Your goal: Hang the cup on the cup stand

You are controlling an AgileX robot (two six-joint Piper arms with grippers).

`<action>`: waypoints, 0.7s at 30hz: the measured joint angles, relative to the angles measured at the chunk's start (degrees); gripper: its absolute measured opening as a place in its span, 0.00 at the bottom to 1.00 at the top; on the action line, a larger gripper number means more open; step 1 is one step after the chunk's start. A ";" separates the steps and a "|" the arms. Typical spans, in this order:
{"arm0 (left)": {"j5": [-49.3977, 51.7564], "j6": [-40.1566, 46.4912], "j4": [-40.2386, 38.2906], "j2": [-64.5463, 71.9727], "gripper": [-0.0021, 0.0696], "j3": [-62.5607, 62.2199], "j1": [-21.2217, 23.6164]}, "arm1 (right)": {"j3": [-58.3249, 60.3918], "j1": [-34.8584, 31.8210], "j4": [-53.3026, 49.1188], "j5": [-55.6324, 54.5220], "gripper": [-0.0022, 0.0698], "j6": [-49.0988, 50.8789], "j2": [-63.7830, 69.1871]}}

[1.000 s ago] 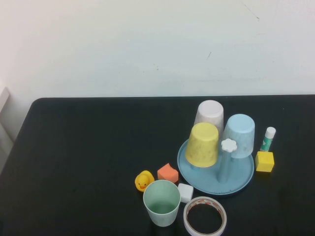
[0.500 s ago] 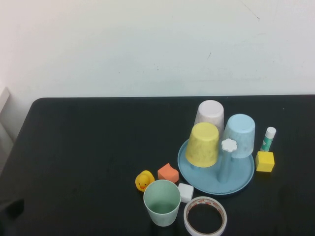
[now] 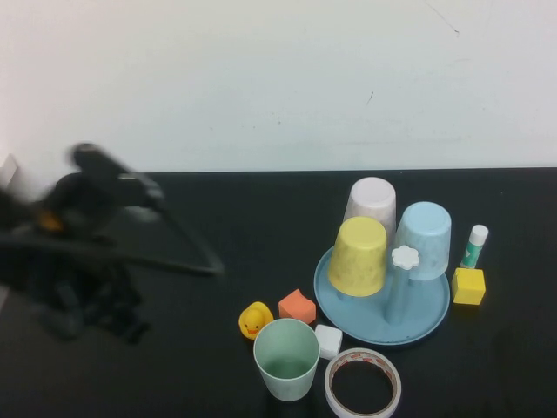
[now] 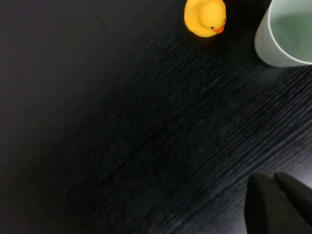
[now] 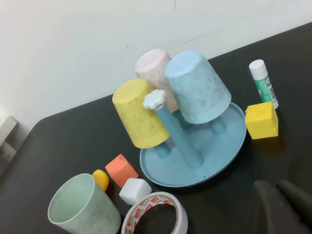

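The cup (image 3: 285,359), a pale mint-green tumbler, stands upright with its mouth up near the table's front edge; it also shows in the left wrist view (image 4: 287,34) and the right wrist view (image 5: 83,207). The cup stand (image 3: 348,322), a round light-blue tray, lies behind and to the right of it. A free peg with a white flower cap (image 3: 405,257) rises from the tray. My left arm (image 3: 87,235) is a blur over the table's left side. My left gripper (image 4: 273,176) is shut and empty, well apart from the cup. My right gripper (image 5: 277,185) is shut and empty, in front of the stand's tray (image 5: 214,151).
Yellow (image 3: 358,255), pink (image 3: 372,202) and light-blue (image 3: 424,239) cups hang upside down on the stand. A rubber duck (image 3: 254,320), orange block (image 3: 297,306), white block (image 3: 328,341) and tape roll (image 3: 362,383) crowd the mint cup. A yellow cube (image 3: 467,286) and glue stick (image 3: 474,246) sit to the stand's right.
My left arm has swung up into the high view from the front left corner and now blurs across the table's left side. The cups, stand and small objects have not moved.
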 joint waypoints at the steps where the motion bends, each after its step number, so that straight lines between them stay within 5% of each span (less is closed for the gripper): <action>1: 0.00 -1.63 2.04 2.07 0.03 -1.32 -2.08 | 0.00 0.00 0.00 0.00 0.03 0.00 0.00; 6: 0.12 -8.03 7.77 10.65 0.03 -6.90 -9.25 | 0.00 0.00 0.00 0.26 0.03 0.00 0.00; 12: 0.73 -9.94 5.41 20.41 0.09 -12.27 -12.11 | 0.00 0.00 0.00 0.37 0.03 -0.12 0.00; 21: 1.19 -10.21 -4.69 30.81 0.73 -16.70 -12.11 | 0.00 0.00 0.00 0.50 0.03 -0.25 0.00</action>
